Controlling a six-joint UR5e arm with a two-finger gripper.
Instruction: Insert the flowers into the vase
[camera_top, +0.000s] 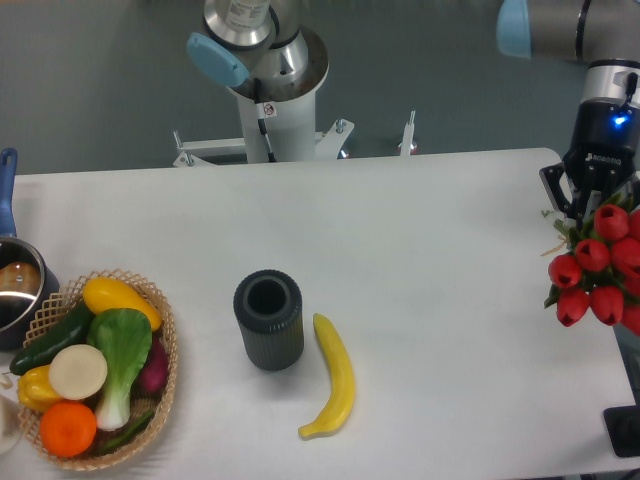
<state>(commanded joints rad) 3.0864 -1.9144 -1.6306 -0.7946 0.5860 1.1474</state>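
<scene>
The vase (268, 322), a small dark grey ribbed cylinder, stands upright with its round mouth open, left of the table's middle. The flowers (598, 266), a bunch of red tulips with green leaves, hang at the table's far right edge, partly cut off by the frame. My gripper (592, 207) is directly above them, tilted well away from straight down, and is shut on the bunch. The buds and leaves hide its fingertips and the stems. The flowers are far to the right of the vase and a little higher in the picture.
A yellow banana (335, 390) lies just right of the vase. A woven basket (166, 338) of vegetables and fruit sits at the front left, with a pot (14, 290) behind it. The arm's base (270, 110) stands at the back. A black object (622, 432) sits at the lower right.
</scene>
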